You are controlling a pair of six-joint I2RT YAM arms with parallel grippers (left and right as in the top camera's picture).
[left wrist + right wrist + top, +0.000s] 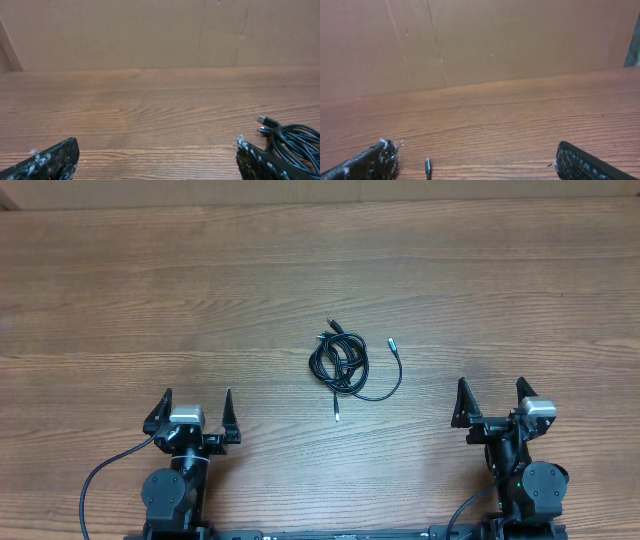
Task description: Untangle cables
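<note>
A small tangle of thin black cables (341,362) lies on the wooden table (150,290) near its middle, with one teal-tipped plug (391,342) sticking out to the right and another plug end (337,413) pointing toward me. My left gripper (196,410) rests open near the front left, well apart from the tangle. On the front right my right gripper (492,400) is open too, with nothing in it. The left wrist view catches the cables (292,142) at its right edge, behind one fingertip (250,152). A single plug end (427,166) shows low in the right wrist view.
A brown cardboard wall (150,30) stands along the table's far edge. A thin black arm wire curves beside the left gripper at the front. Bare wood surrounds the tangle on all sides.
</note>
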